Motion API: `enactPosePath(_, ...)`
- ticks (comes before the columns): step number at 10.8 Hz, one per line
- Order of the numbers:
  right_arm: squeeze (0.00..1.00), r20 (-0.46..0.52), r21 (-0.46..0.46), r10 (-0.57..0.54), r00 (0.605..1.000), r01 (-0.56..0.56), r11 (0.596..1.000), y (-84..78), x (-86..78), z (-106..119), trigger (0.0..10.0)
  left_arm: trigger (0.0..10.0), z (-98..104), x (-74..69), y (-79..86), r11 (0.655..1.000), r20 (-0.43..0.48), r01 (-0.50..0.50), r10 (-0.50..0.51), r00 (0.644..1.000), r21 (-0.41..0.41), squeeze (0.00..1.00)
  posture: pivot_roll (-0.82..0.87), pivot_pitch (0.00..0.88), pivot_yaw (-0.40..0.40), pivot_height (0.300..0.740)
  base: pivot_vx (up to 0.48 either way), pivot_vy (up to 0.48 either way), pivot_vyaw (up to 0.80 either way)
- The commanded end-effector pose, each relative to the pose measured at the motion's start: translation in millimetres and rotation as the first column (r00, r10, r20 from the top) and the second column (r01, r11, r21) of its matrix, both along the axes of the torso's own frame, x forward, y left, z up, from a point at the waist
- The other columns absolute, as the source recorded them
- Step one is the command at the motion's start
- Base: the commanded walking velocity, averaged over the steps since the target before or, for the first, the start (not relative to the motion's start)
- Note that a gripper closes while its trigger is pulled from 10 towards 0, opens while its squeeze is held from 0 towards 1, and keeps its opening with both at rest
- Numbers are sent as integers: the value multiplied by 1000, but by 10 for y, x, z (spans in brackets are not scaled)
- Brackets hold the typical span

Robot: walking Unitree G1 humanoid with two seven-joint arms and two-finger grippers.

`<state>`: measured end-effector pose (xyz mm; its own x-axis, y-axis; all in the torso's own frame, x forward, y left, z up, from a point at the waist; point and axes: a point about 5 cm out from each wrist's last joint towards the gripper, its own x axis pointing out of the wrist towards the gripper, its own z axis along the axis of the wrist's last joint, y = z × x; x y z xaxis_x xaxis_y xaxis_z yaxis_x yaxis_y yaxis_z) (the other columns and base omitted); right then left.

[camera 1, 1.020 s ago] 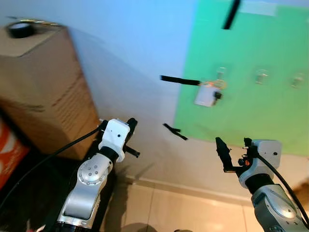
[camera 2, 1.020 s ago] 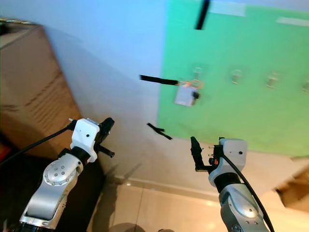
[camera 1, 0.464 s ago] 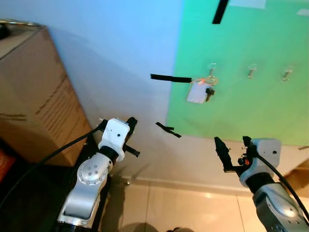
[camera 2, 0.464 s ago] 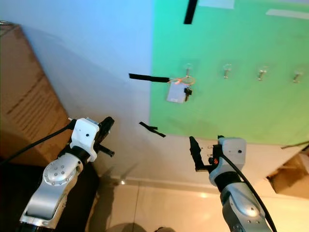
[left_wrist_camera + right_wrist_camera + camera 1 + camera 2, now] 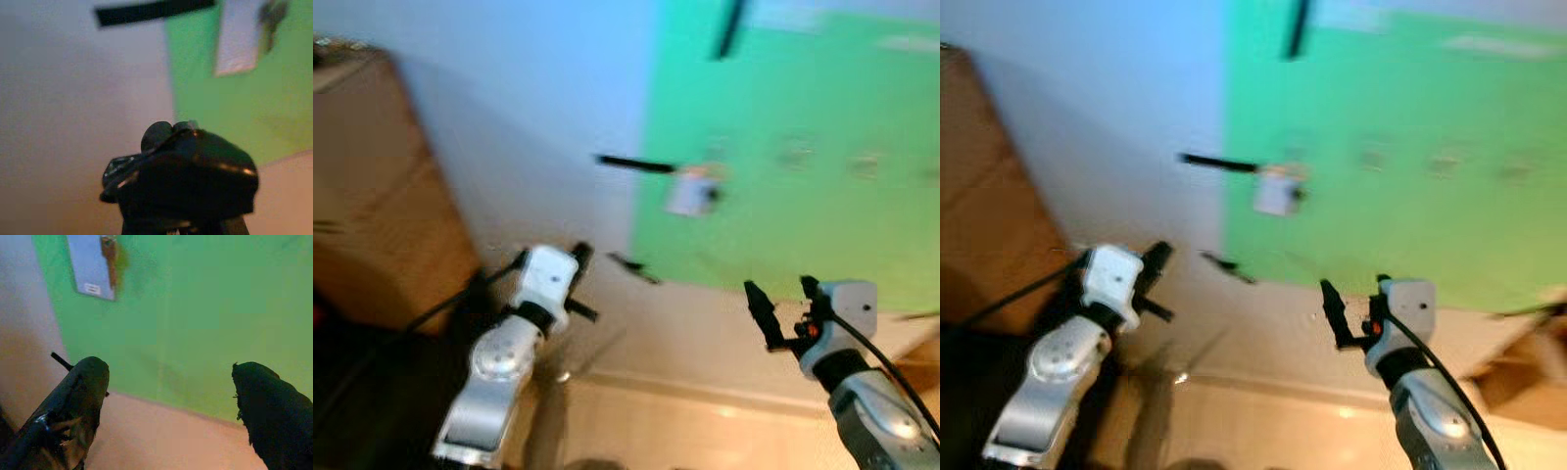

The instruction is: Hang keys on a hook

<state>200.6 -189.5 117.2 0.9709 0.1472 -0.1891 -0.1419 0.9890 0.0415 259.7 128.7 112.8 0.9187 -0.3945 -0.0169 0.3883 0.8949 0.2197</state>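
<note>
While the head views were smeared with blur, a brown cardboard box (image 5: 372,196) stood at the far left against a pale wall (image 5: 538,88). Next to it the left gripper (image 5: 576,279) was raised in front of the wall, and its wrist view showed the black fingers (image 5: 181,161) pressed together with nothing between them. Above it a strip of black tape (image 5: 631,164) was stuck across the edge of a green sheet (image 5: 822,225) on the wall. Just right of that tape the keys (image 5: 695,189), with a pale tag, hung against the green sheet at the first of a row of hooks (image 5: 795,155) too blurred to make out clearly. Below and to the right, well apart from the keys, the right gripper (image 5: 781,305) was held up with its jaws spread wide and empty, above a tiled floor (image 5: 685,431).
</note>
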Motion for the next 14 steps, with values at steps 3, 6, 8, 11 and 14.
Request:
enactPosePath(3, 0, 8, 16, 42, 999, -42, 999, 27, 28, 14, 10000, 10000, -2, -27, 92, 999, -13, -36, 36, 999, -6, 0, -159, 0, 1, 740, 0, -127, 0)
enactPosePath(6, 0, 27, 6, 149, 989, -149, 989, 135, 30, 53, 10000, 10000, 9, -15, 115, 1000, -18, -26, 26, 1000, 2, 0, -160, 0, 14, 740, 0, 0, 533)
enactPosePath(8, 0, 53, 43, 117, 992, -119, 992, 101, 93, 110, 10000, 10000, 44, 9, 131, 1000, -14, -14, 14, 1000, 0, 0, -159, 0, 24, 740, 0, 0, 400)
enactPosePath(11, 0, 91, 37, 169, 982, -172, 984, 138, 173, 220, 10000, 10000, 140, 108, 91, 996, -17, 77, -78, 997, -50, 0, -152, 0, 18, 740, 0, 0, 0)
enactPosePath(14, 0, 219, 108, 297, 929, -326, 939, 184, 325, 586, 10000, 10000, 477, 211, 8, 855, -40, 470, -489, 871, -221, 0, -158, 0, 25, 740, 0, 0, 0)
